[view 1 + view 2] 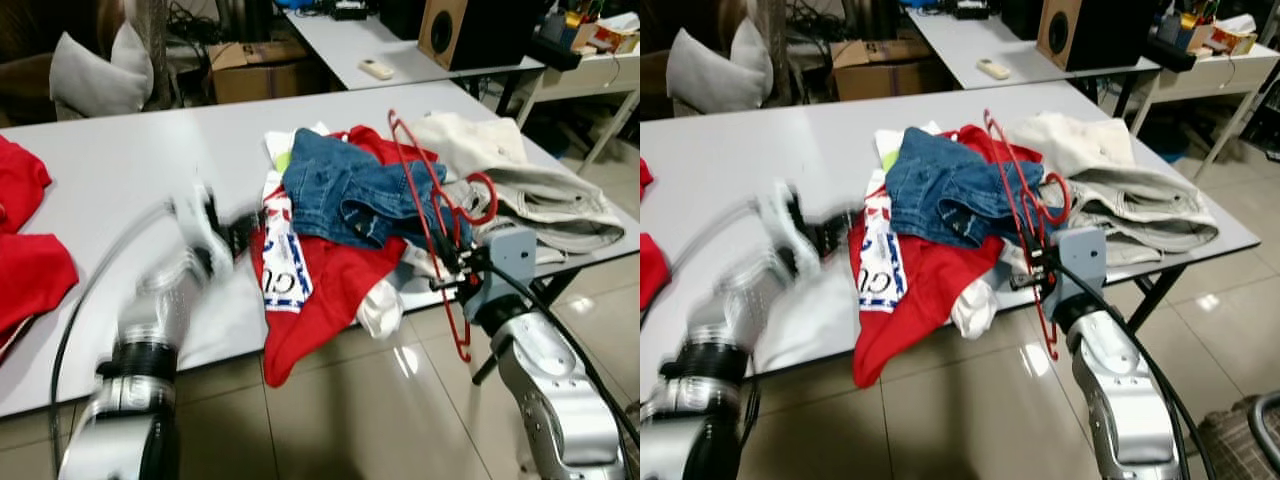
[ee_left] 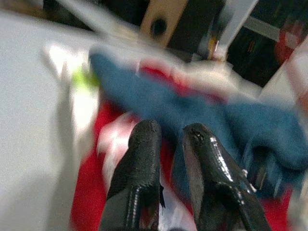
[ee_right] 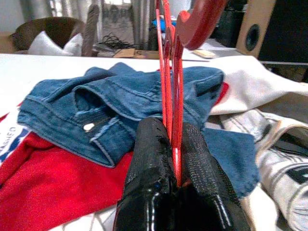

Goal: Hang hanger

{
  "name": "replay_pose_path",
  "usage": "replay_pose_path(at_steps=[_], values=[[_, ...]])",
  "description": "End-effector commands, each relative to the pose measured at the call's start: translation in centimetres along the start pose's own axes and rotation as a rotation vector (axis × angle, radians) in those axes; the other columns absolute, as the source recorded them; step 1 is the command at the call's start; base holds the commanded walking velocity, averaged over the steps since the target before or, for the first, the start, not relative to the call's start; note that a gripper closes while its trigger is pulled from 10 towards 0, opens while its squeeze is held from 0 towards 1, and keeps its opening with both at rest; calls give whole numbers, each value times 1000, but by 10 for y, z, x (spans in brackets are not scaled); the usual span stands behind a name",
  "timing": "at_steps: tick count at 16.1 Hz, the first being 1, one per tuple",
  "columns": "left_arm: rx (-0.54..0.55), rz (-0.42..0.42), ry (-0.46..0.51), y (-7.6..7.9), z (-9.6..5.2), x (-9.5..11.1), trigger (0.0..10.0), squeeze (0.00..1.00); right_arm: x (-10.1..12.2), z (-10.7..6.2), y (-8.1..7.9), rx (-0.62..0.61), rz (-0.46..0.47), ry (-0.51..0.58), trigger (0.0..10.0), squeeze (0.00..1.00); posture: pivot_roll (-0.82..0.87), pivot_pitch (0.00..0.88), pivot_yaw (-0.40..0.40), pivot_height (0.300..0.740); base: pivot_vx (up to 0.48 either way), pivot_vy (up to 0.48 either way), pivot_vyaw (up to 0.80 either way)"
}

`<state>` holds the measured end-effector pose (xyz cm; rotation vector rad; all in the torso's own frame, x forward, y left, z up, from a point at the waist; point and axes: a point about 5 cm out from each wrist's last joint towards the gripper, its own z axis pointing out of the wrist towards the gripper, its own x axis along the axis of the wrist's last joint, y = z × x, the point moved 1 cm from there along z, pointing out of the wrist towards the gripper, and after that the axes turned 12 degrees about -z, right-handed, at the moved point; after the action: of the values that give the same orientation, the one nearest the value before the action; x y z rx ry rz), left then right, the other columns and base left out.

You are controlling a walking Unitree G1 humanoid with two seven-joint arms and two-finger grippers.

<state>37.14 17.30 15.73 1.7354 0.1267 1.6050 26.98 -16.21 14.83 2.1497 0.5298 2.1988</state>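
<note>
Right claw (image 3: 173,144) clamps red hanger (image 1: 428,190) | left claw (image 2: 175,144) blurred, fingers slightly parted, left of denim jacket (image 1: 350,190)

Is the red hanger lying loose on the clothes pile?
No, the right gripper is shut on the red hanger, holding it upright above the denim jacket.

Cluttered workroom, long white tables (image 1: 150,150), wooden speaker (image 1: 443,30), cardboard box (image 1: 255,68)

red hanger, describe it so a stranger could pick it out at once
On the white table, find the clothes pile at its near right edge. The red hanger stands above the denim jacket, clamped in the right pincer. It is the pile's one thin rigid red frame; the other red is cloth.
</note>
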Motion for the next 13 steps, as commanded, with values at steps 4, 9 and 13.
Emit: replay_pose_path(at_steps=[4,9,13], values=[[-45,-33,111,17,16,40,0,0,3,4,6,-52,7,27,10000,0,-119,0,54,740,0,0,0],[36,350,-22,4,-5,21,10000,0,-1,-1,3,-59,9,18,10000,0,-127,0,64,740,0,0,0],[31,517,21,30,-38,-4,10000,0,-7,-10,6,-30,-7,-14,10000,0,-117,0,23,740,0,120,-195]])
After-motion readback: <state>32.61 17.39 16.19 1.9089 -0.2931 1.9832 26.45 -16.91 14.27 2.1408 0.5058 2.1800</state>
